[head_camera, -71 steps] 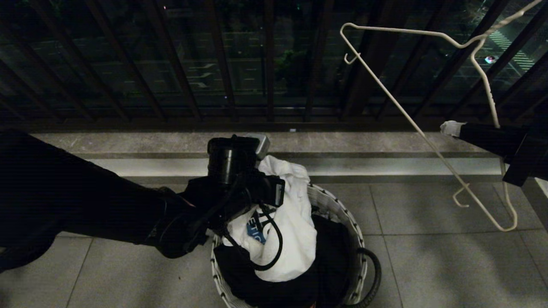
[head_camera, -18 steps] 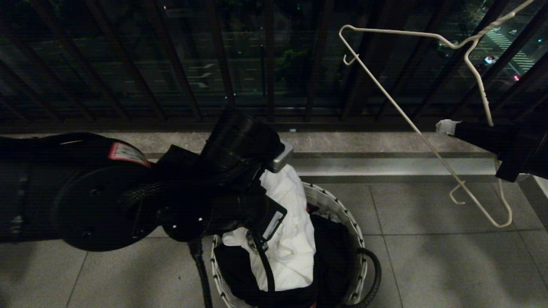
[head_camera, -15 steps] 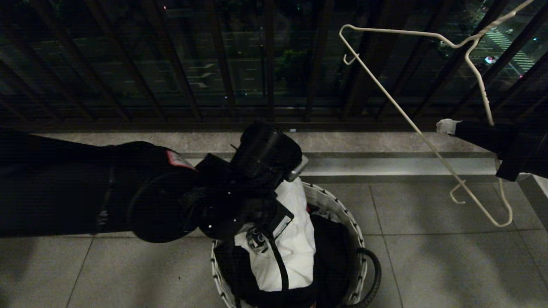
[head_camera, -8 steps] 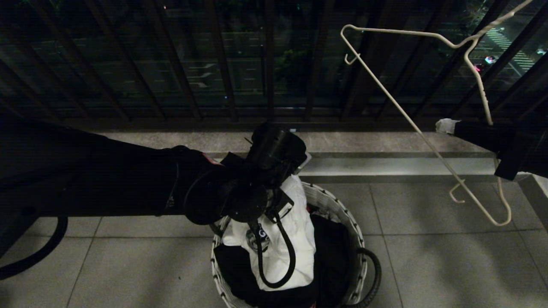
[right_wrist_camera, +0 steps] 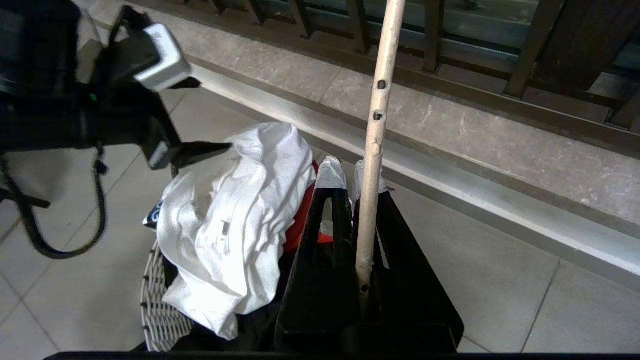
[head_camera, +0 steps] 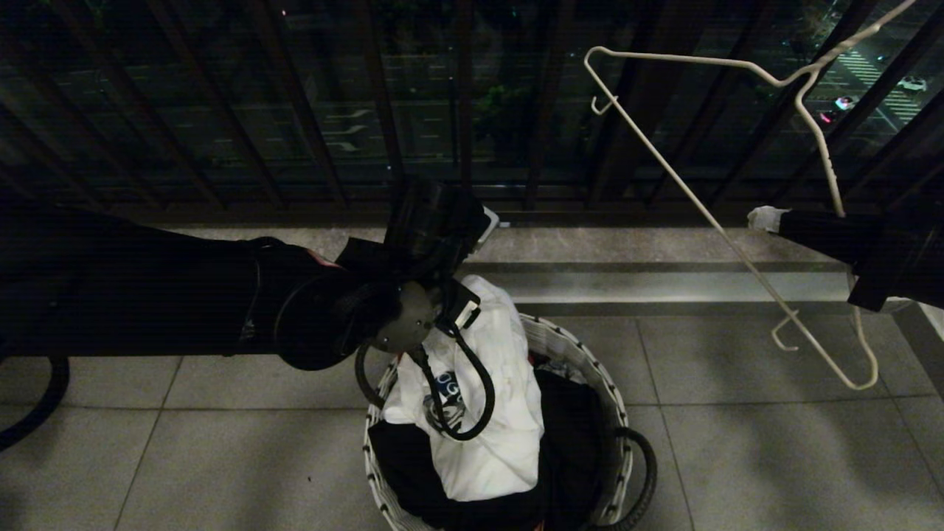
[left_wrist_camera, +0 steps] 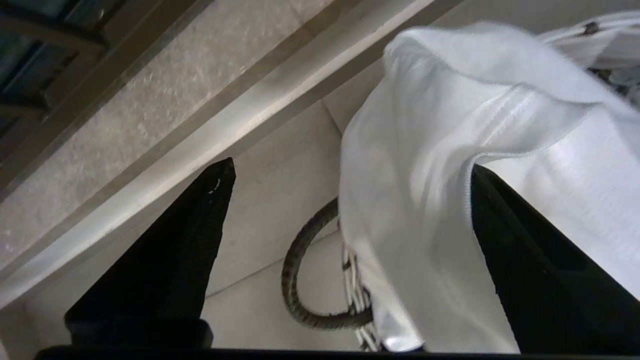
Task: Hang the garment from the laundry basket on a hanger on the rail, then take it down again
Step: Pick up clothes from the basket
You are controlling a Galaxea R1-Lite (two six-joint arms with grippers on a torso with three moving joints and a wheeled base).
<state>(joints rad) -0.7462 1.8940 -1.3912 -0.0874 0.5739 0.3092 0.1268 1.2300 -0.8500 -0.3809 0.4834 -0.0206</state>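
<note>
**Desk:** What are the fingers doing rn?

**Me:** L gripper is standing spread wide, and I'm seeing the garment draping between the two tips, against one finger, w/ nothing clamped. I'm holding it over the far rim of the laundry basket.

**Desk:** And the right?

**Me:** R gripper is pinching the hanger by one wire arm, jaws narrow on it. It's hanging tilted, well apart from the basket, in front of the balcony railing.

**Desk:** Where's the shirt sitting?

**Me:** It's lying heaped in the basket, spilling over the rim, w/ the blue print facing up. A red cloth is peeking out beneath it. The basket is standing on the tiled floor.
</note>
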